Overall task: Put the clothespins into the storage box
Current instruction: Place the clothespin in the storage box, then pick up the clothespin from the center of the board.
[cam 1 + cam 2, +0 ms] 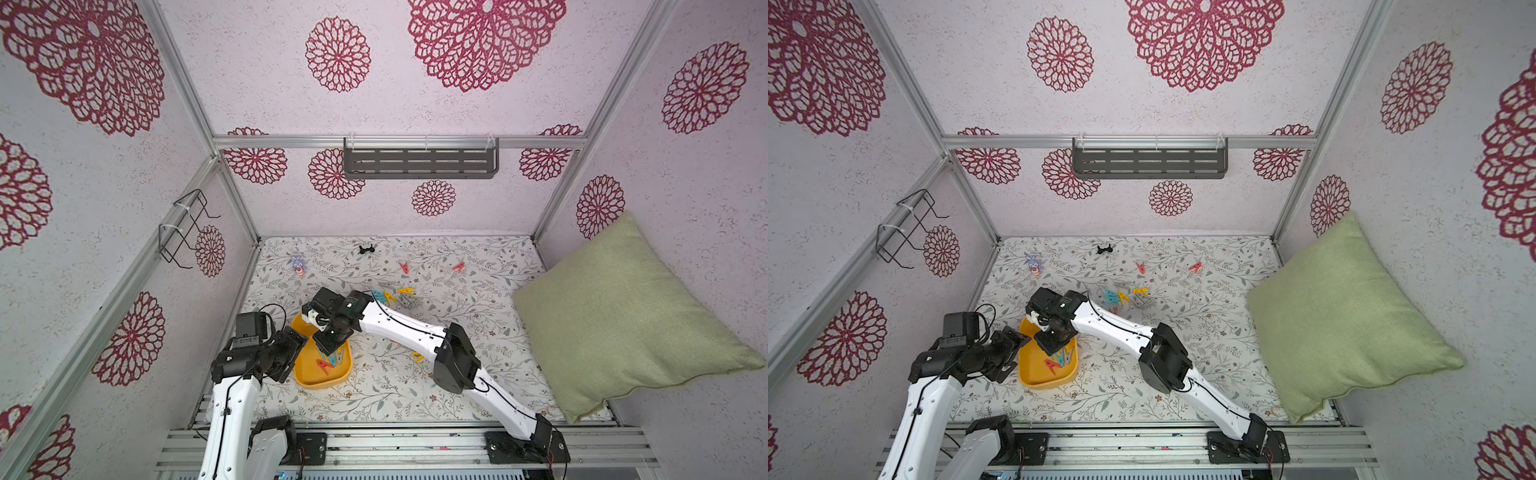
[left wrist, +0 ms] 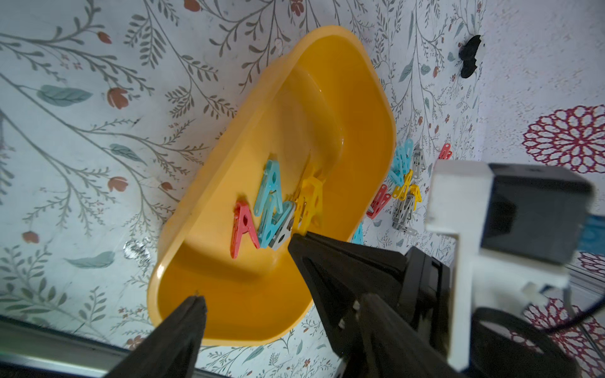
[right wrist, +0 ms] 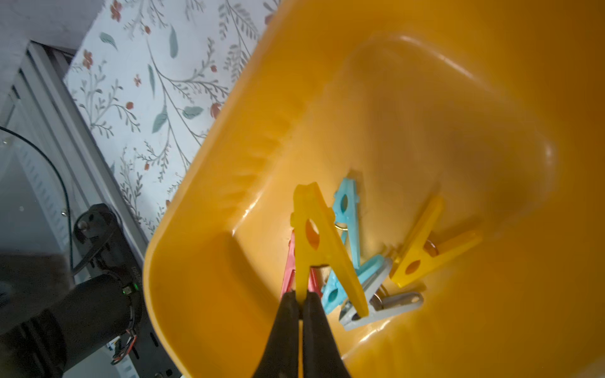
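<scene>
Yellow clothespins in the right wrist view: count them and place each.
2. One yellow clothespin is pinched in the right claw over the box; the second yellow clothespin lies on the box floor beside a grey clothespin. Others may be hidden under the pile.

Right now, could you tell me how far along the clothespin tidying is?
Done: several clothespins lie in the storage box. In hand: the right gripper holds a yellow clothespin over it. Remaining: a mixed pile, two red ones and another yellow outside the box.
</scene>
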Available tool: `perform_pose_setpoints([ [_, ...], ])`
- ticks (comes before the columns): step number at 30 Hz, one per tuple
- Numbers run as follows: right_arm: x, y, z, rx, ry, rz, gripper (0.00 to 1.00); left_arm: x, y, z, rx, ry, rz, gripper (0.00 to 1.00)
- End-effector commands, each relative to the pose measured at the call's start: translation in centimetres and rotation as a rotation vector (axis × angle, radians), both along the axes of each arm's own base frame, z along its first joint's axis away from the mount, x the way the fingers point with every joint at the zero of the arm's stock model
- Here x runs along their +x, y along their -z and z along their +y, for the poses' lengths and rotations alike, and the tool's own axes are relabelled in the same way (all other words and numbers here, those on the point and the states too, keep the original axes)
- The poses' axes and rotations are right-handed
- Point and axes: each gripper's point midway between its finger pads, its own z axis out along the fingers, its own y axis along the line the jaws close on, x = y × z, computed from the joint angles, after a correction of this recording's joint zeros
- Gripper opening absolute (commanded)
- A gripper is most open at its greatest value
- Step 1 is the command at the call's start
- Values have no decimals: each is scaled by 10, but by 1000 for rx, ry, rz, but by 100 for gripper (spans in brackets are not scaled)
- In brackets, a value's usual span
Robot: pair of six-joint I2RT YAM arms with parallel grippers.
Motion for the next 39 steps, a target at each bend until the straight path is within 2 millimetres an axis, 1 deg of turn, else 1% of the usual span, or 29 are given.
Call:
perform_pose_setpoints([
  [1,1,-25,-2,33,-15,-7,12,-3,1,-2,-14,7,4,81],
  [2,1,-27,-1,38,-15,-9,14,-3,1,-2,-14,7,3,81],
  [4,5,-33,-2,47,-4,-22,22,-1,-1,-2,-18,8,-1,81],
  [5,8,-36,-3,52,2,-30,25,1,-2,-2,-19,8,-4,81],
  [9,24,-58,-8,84,46,-74,35,13,-9,-4,-39,16,-20,81],
  [12,44,-78,-19,101,106,-111,36,24,-17,-7,-26,40,-32,81],
  [14,60,-89,-30,102,159,-135,36,33,-23,-11,-11,65,-36,81],
  [16,79,-98,-46,95,225,-159,36,43,-27,-18,1,95,-34,80],
  [18,96,-103,-61,81,282,-176,33,53,-30,-25,7,117,-40,80],
  [20,111,-104,-77,62,335,-191,32,63,-32,-34,3,132,-55,80],
  [23,132,-99,-101,29,412,-197,32,77,-33,-48,-1,161,-63,80],
  [26,149,-90,-120,2,475,-188,35,90,-30,-62,-3,195,-61,80],
  [30,168,-66,-141,-38,543,-154,37,105,-24,-82,-10,245,-54,80],
  [34,185,-41,-155,-73,596,-128,37,117,-19,-97,-9,288,-41,79],
  [39,196,-14,-160,-84,624,-67,37,126,-15,-103,-18,304,-36,79],
])
